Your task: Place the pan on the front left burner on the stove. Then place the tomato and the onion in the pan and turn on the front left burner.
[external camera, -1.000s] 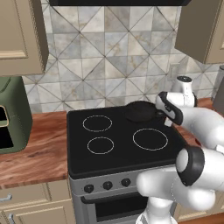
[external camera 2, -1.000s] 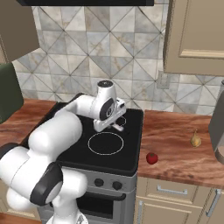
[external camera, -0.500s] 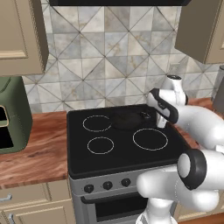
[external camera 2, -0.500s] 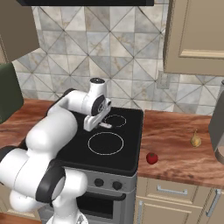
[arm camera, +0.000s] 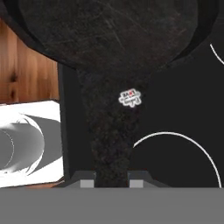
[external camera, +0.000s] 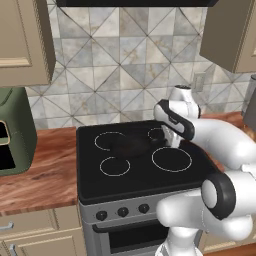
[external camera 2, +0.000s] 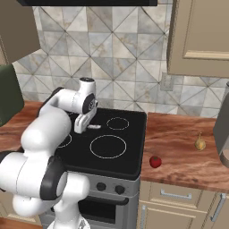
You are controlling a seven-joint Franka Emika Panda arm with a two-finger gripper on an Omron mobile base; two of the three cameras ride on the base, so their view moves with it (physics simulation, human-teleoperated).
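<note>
One pan (arm camera: 113,39) ahead of the claw (arm camera: 112,177), its handle clamped between the fingers, above the stove (external camera: 130,170)

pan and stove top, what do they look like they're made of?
Pan: probably cast iron or dark coated metal, going by its matte black, speckled, scuffed surface; the handle looks the same.
Stove top: looks like black glass, smooth and flat with thin white rings printed on it; the front looks like grey steel.

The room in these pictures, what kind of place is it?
Most likely a home kitchen: a black glass-top stove with ring burners, a wooden counter beside it, and cabinets above a tiled wall.
</note>
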